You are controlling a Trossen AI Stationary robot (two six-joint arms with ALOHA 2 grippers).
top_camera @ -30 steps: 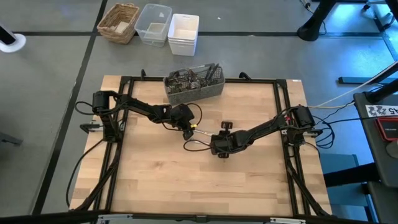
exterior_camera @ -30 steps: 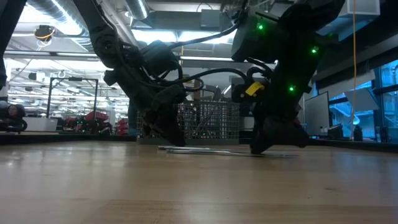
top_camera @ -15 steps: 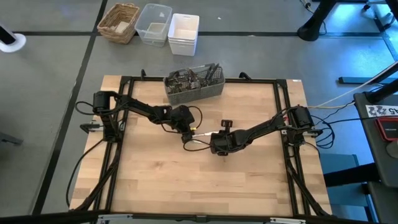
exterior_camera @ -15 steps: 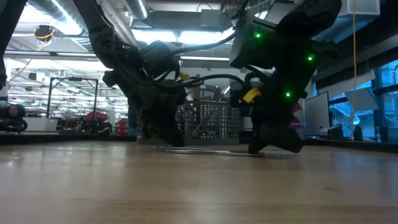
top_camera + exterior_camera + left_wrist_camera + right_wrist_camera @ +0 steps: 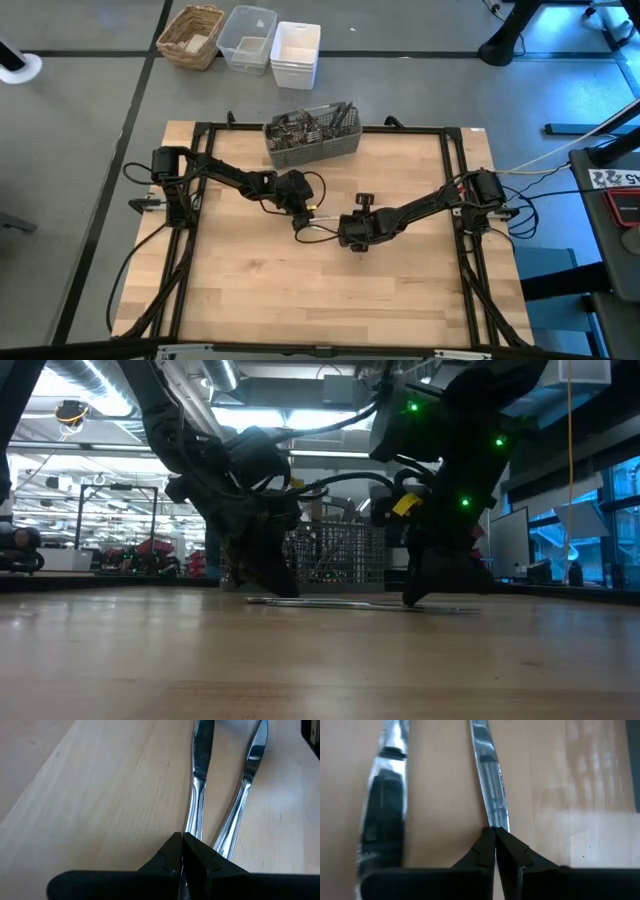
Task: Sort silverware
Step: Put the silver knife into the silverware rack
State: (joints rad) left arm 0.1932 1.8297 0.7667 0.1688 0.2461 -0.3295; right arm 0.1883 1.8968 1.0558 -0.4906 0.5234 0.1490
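Two silver table knives lie side by side on the wooden table (image 5: 250, 290), handles toward my left gripper and blades toward my right. My left gripper (image 5: 181, 839) (image 5: 301, 217) is shut at the handle of one knife (image 5: 200, 775); the other knife (image 5: 250, 775) lies just beside it. My right gripper (image 5: 493, 832) (image 5: 345, 236) is shut at the blade end of a knife (image 5: 490, 790), with the second knife (image 5: 385, 810) beside it. In the low view both knives (image 5: 340, 602) show as thin lines along the tabletop. My left gripper's shut fingertips meet the knife's handle (image 5: 194, 826) near its free end, slanting down along the knife. The fingers themselves hide the place of contact. The knife lies along the table. My right gripper's shut fingertips close on the blade end (image 5: 495, 822) of a knife, slanting down from the opposite end and lying along the knife. The fingers cover the blade's tip. In the low view the knife stays low along the table.
A grey mesh caddy (image 5: 310, 135) full of silverware stands at the table's far edge. Beyond the table on the floor are a wicker basket (image 5: 192, 35) and two pale plastic bins (image 5: 270, 45). Bare wood lies toward the near edge.
My right gripper's fingers have drawn together at the blade end, as the low view shows, and the hand sits very slightly higher. My left gripper has turned a little at the wrist while staying in place. The knives remain along the table.
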